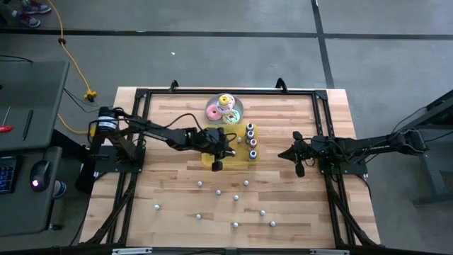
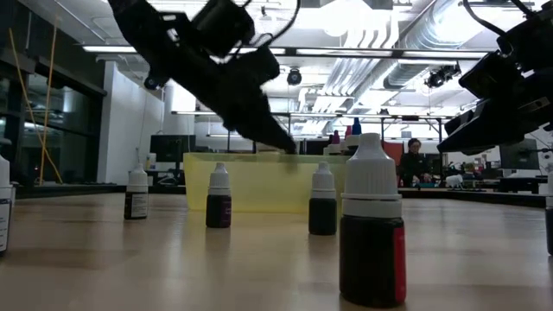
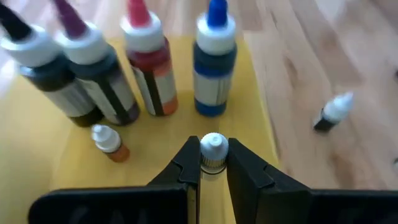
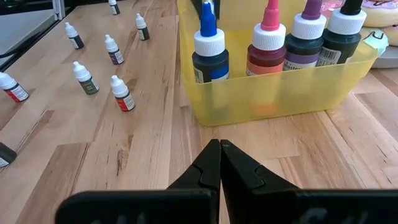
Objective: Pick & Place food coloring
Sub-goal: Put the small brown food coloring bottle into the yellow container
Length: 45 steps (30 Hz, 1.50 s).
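Observation:
My left gripper (image 3: 213, 163) is shut on a tiny food coloring bottle with a white cap (image 3: 213, 146). It reaches over the translucent yellow tray (image 1: 209, 160), and in the low view its tip (image 2: 278, 141) is at the height of the tray's rim. Four larger bottles (image 3: 213, 62) stand upright in the tray, and a small orange bottle (image 3: 109, 142) stands on the tray's floor. Several tiny bottles (image 1: 218, 191) stand on the table in front of the tray. At the table's right side my right gripper (image 4: 219, 155) is shut with nothing in it. My left gripper pinches the tiny bottle just below its white cap (image 3: 212, 163) between its two fingertips. The cap sticks out past the fingertips, and the fingers hide the body. The fingers slant down over the tray from the table's left. The bottle hangs above the tray's yellow floor.
A round plate with a stack of pastel rings (image 1: 224, 108) stands just behind the tray. One tiny bottle (image 3: 333, 113) stands on the wood beside the tray. Black frame rails (image 1: 325, 120) run along the table's edges. Bare wood lies between the tray and my right arm.

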Each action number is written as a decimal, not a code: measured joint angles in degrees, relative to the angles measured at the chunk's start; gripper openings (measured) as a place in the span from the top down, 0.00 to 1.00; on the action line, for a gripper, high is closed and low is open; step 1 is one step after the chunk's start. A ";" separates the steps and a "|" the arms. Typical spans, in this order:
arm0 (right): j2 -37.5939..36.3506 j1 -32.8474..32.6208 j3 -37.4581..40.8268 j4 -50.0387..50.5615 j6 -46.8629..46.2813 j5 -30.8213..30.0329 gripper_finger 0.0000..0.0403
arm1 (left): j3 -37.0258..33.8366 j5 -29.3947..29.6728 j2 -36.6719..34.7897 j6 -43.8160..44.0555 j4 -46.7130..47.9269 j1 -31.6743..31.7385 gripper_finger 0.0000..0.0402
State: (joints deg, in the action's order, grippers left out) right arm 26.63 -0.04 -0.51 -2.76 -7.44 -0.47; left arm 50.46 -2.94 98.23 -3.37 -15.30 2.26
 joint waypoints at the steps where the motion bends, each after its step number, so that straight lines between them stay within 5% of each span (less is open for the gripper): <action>1: 0.00 0.00 0.00 0.00 0.00 0.00 1.00 | 0.00 -0.75 0.65 -1.23 -0.11 0.02 0.91; 14: 0.00 0.00 0.00 -0.02 0.00 0.00 1.00 | 0.00 -4.74 2.06 -3.90 -1.87 4.47 0.91; 29: -0.01 -0.02 0.00 0.10 0.00 0.00 1.00 | 0.49 -19.78 5.11 -15.98 -1.23 8.41 0.91; 45: -0.02 0.00 0.00 -0.01 0.00 0.00 1.00 | 3.95 -22.44 8.22 -20.81 -1.04 10.32 0.91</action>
State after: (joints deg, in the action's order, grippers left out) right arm 26.61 -0.03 -0.51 -2.77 -7.44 -0.47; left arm 54.41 -25.39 106.45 -24.18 -16.35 12.58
